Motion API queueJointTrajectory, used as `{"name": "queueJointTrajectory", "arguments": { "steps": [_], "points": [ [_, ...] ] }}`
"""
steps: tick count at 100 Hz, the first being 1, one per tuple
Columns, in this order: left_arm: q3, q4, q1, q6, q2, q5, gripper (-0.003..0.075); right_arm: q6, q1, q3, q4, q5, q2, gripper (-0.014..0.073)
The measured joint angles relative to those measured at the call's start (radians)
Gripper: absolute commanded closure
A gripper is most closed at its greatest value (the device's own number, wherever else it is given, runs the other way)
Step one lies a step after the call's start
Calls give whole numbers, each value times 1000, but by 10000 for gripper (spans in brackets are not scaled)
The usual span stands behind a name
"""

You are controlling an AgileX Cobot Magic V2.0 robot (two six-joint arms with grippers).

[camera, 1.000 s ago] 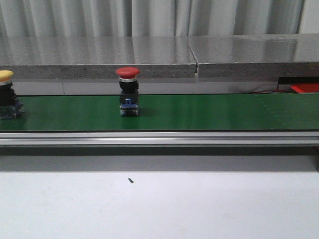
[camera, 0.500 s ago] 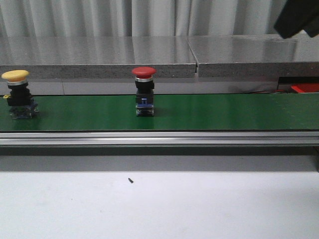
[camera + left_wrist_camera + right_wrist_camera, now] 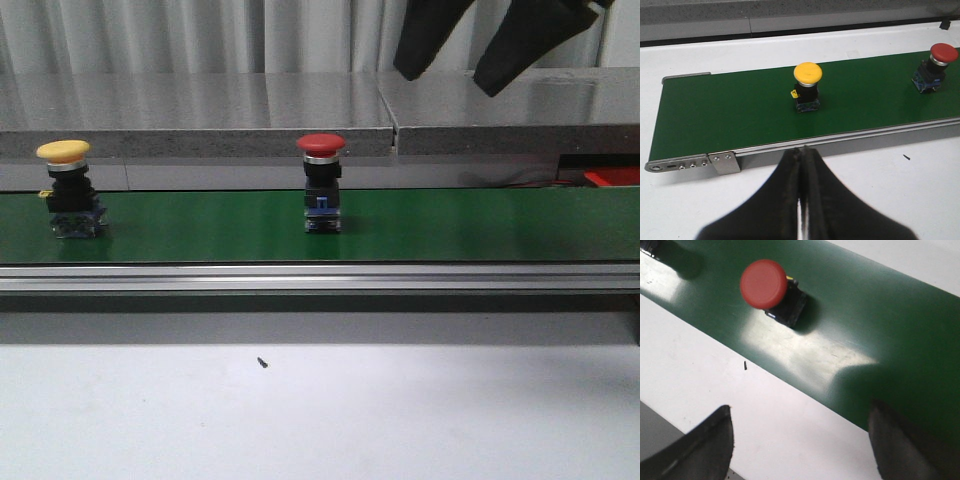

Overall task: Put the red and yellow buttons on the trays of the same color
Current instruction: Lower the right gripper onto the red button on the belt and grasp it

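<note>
You are looking at the red button (image 3: pixel 321 184) standing upright near the middle of the belt (image 3: pixel 450 225). It is showing a smooth, domed red cap, a thin silver ring under it and a black square body on a blue base. The yellow button (image 3: pixel 66 187) is standing on the same belt, well to the left of the red one, and it has the same mushroom shape. The belt is flat, dark green and slightly shiny, with a metal rail (image 3: pixel 320 277) along its near edge. The right gripper (image 3: pixel 470 68) is hanging above the belt, to the right of the red button, with its dark fingers spread wide and holding nothing. The left gripper (image 3: pixel 803 165) is sitting in front of the belt, near the yellow button, with its fingers pressed together.
</note>
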Motion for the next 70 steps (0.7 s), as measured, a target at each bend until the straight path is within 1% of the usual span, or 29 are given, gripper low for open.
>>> {"name": "queueJointTrajectory", "arguments": {
  "steps": [41,70],
  "points": [
    [0,0,0,0,0,0,738,122,18,-175,2,69,178,32],
    [0,0,0,0,0,0,738,144,18,-281,2,92,291,32]
  ]
}}
